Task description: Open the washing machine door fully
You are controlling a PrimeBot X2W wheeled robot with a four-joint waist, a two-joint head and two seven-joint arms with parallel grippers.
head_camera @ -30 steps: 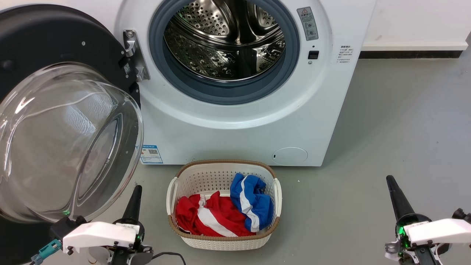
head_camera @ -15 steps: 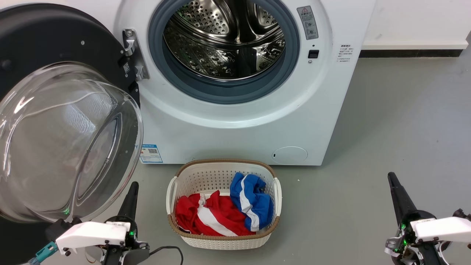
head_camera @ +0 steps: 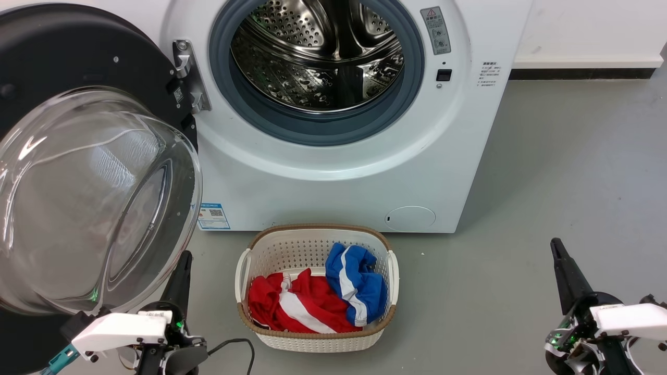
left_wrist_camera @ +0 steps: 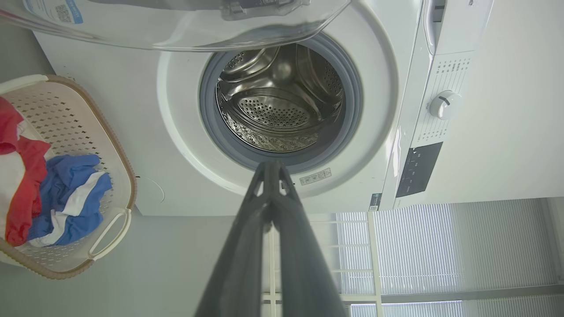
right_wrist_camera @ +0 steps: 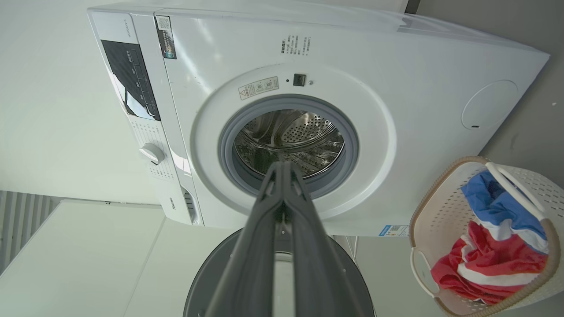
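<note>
1. Head view: the door [head_camera: 94,182] stands swung out at the left of the frame. Its black ring hangs on the hinge [head_camera: 187,78] at the left side of the machine [head_camera: 338,192], and its glass bowl is turned toward the camera.
2. The opening is uncovered in the upper middle, with the steel drum [head_camera: 312,57] inside the grey gasket [head_camera: 229,99]. A blue sticker [head_camera: 214,216] sits at the lower left of the white front.
3. A white basket [head_camera: 318,230] stands on the grey floor [head_camera: 547,166] just in front of the machine, in the lower middle. It holds a red cloth [head_camera: 292,307] and a blue cloth [head_camera: 354,281].
4. The left gripper [head_camera: 185,258] is at the lower left, just beside the lower edge of the glass bowl. I cannot tell if it touches the bowl. The right gripper [head_camera: 556,245] is at the lower right over bare floor, well apart from machine and basket.
5. Left wrist view makes the grip clear: the two fingers [left_wrist_camera: 240,264] lie pressed together up to the tip, with nothing between them. This view adds the glass bowl along the top edge, a white knob [left_wrist_camera: 444,105] and a dark panel [left_wrist_camera: 418,169] at the right, and blinds [left_wrist_camera: 440,246] at the lower right.
6. Right wrist view: the fingers of the right gripper are also pressed together and empty, and they point at the drum. The door is a dark round shape at the bottom edge behind them, and the basket is at the lower right.
</note>
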